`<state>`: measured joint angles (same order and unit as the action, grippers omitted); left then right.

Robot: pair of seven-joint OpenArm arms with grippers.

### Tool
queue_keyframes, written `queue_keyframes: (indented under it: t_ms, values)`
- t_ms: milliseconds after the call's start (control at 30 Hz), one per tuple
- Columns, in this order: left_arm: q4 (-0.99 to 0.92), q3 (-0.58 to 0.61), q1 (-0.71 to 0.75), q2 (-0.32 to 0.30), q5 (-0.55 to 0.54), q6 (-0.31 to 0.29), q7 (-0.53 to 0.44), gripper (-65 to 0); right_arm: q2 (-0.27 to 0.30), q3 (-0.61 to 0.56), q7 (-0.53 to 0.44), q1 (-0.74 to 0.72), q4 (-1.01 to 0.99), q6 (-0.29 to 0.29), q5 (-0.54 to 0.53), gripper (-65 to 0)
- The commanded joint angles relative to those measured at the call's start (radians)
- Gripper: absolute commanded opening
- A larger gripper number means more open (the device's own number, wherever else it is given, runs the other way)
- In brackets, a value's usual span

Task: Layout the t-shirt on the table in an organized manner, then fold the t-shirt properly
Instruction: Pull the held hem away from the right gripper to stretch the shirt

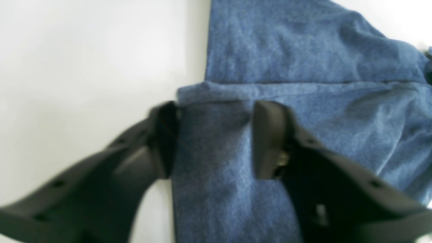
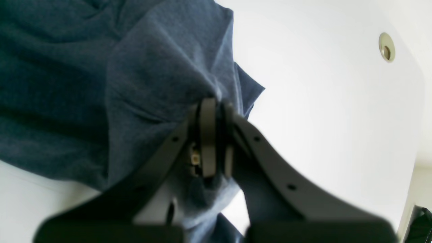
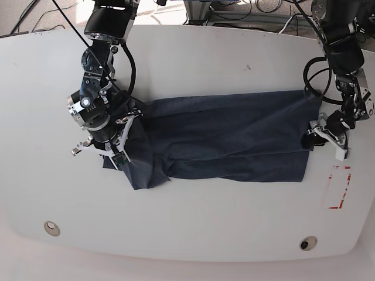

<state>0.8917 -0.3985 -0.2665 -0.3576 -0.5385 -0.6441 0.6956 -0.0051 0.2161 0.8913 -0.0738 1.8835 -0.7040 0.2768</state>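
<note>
Left end effector (image 1: 214, 138) nearest the lens: fingers parted, straddling a hemmed edge of the shirt (image 1: 303, 101), cloth between the pads (image 1: 266, 138) but no firm pinch visible. Right end effector (image 2: 214, 135) clamped tight on a bunched fold of the shirt (image 2: 101, 84), fabric pinched between both pads. Seen from the base view: shirt (image 3: 228, 137) spread across the middle of the tabletop (image 3: 193, 64), mostly flat at the left end effector's (image 3: 319, 136) side, lifted and crumpled at the right end effector (image 3: 114, 140). Grommet holes (image 3: 51, 227) near the front edge, well apart from the cloth. Red outline (image 3: 341, 187) just beside the shirt's corner.
</note>
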Motion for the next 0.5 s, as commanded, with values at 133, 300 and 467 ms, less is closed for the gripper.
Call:
queue_keyframes:
  t_ms: [133,300,467]
  values:
    - [0.014,-0.003,-0.021,-0.021,-0.013,-0.004,-0.012,-46.1,0.003,0.001,-0.021,-0.017,0.021,0.006,-0.006,-65.0]
    - [0.014,-0.003,-0.021,-0.021,-0.013,-0.004,-0.012,-46.8,0.003,0.001,-0.021,-0.017,0.021,0.006,-0.006,-65.0]
    - [0.014,-0.003,-0.021,-0.021,-0.013,-0.004,-0.014,-52.5,0.003,0.001,-0.021,-0.017,0.021,0.006,-0.006,-65.0]
